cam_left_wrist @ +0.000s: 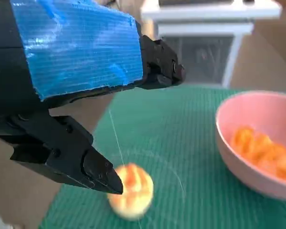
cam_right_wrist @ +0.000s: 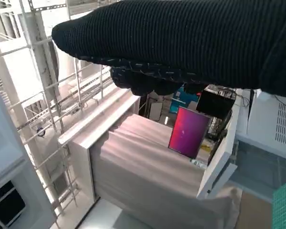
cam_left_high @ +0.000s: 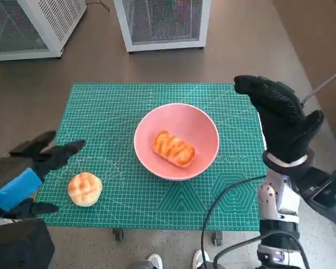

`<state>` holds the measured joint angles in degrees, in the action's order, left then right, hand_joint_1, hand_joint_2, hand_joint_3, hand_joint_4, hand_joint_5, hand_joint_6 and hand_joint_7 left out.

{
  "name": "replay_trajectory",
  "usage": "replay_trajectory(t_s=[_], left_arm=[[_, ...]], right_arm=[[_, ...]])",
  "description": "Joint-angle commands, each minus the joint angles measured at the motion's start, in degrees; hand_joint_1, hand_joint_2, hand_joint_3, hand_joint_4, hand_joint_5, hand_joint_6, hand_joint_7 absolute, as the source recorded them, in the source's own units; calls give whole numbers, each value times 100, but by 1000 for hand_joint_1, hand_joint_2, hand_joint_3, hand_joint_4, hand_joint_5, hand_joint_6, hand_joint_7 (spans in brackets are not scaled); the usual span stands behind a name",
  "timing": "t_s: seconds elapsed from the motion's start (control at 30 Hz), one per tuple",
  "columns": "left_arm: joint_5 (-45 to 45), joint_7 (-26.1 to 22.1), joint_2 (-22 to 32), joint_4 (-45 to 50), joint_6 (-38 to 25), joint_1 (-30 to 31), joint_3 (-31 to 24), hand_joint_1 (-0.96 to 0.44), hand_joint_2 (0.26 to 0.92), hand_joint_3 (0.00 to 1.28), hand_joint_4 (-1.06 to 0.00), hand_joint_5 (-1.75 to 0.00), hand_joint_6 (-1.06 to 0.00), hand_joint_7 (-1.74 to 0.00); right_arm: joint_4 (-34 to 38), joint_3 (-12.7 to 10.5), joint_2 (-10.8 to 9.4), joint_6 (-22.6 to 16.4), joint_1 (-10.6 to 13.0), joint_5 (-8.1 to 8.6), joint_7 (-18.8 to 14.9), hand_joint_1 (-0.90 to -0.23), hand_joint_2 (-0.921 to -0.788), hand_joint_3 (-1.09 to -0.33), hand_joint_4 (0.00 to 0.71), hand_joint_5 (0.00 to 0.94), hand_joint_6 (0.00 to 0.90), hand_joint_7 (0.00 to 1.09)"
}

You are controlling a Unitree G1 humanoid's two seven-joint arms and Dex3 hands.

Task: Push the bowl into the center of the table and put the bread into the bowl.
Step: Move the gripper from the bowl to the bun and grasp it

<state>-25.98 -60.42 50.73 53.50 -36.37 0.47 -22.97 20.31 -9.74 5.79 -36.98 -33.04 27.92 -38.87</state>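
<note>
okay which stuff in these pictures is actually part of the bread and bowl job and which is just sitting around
Part of the job:
pink bowl, mid-table
long bread, already in the bowl
round bun, on the mat
left hand, open beside the bun
right hand, raised by the table's edge

Just around:
green cutting mat
white mesh cabinets

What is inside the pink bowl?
A long orange-striped bread lies inside the pink bowl. The bowl floor under it is covered. A round bun sits outside on the mat.
</note>
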Motion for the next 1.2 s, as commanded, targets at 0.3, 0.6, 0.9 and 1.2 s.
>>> replay_trajectory(t_s=[0.3,0.6,0.9,1.2], left_arm=[[112,262,196,-236,-214,273,535,144,729,11,-76,-6,-221,0],[-133,818,160,-727,-9,305,1209,121,733,11,-77,-3,-228,-4],[-406,1335,56,-1264,198,232,1837,142,741,12,-97,-8,-251,-11],[-652,1739,-33,-1942,445,81,2376,128,744,13,-127,-11,-273,-13]], right_arm=[[89,4,-52,79,45,82,-98,-624,-921,-708,250,0,293,0],[100,-4,-39,68,54,105,-114,-616,-921,-708,254,2,296,2],[86,-16,-29,88,62,121,-115,-612,-921,-713,256,2,298,3],[69,-27,-5,119,77,104,-99,-604,-921,-719,258,2,299,3]])
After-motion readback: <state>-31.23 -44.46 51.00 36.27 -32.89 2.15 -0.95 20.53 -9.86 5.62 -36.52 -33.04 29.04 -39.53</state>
